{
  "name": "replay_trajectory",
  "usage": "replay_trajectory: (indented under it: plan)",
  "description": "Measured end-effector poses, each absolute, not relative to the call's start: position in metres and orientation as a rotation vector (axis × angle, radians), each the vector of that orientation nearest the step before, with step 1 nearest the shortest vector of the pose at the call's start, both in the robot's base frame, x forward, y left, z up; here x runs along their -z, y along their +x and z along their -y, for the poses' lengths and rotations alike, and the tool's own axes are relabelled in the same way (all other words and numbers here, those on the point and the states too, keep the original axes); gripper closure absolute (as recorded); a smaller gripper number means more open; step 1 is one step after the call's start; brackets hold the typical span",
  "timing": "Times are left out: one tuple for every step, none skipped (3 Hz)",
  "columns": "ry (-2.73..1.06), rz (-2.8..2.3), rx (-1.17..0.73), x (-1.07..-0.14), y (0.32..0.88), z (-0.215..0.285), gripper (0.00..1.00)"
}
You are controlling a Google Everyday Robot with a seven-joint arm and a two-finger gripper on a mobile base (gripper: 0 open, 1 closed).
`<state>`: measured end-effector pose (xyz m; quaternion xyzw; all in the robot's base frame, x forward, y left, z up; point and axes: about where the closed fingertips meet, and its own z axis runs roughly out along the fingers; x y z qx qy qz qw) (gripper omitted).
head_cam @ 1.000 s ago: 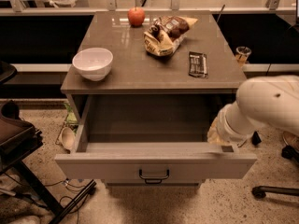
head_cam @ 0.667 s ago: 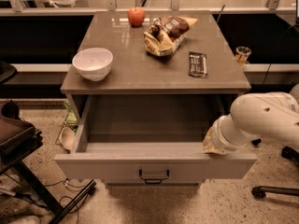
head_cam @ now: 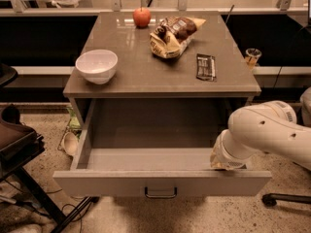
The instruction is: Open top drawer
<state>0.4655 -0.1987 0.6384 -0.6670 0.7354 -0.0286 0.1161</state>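
Wide grey-beige top drawer (head_cam: 97, 182) stands pulled out of the cabinet. The white arm's gripper (head_cam: 221, 163) is at the drawer's right front corner, against its rim; how far open, can't tell. On the tabletop above the drawer: white bowl (head_cam: 96, 65), red apple (head_cam: 142, 17), crumpled snack bag (head_cam: 172, 33).

Matt top drawer (head_cam: 160, 182); glossy tabletop (head_cam: 146, 67); pincer (head_cam: 221, 163) on smooth plastic arm (head_cam: 265, 130), drawer's right.

- The table (head_cam: 146, 81) has a flat grey-brown top.
- A white bowl (head_cam: 96, 66) sits near its front left corner.
- A red apple (head_cam: 142, 17) stands by the back edge.
- A bag of snacks (head_cam: 174, 35) lies near the apple, to its right.
- A dark candy bar (head_cam: 205, 66) lies flat toward the right side.
- The gripper (head_cam: 221, 161) is below the table top, at the right front corner of the open top drawer (head_cam: 160, 183).
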Motion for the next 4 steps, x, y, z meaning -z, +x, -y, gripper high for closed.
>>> replay_trajectory:
  plan:
    - [-1.958, -2.159, 0.085, -0.641, 0.464, 0.199, 1.0]
    - [-2.001, -2.234, 0.031, -0.637, 0.429, 0.202, 1.0]
    - [-2.001, -2.234, 0.031, -0.637, 0.43, 0.202, 0.85]
    - [-2.001, -2.233, 0.033, -0.638, 0.43, 0.202, 0.62]
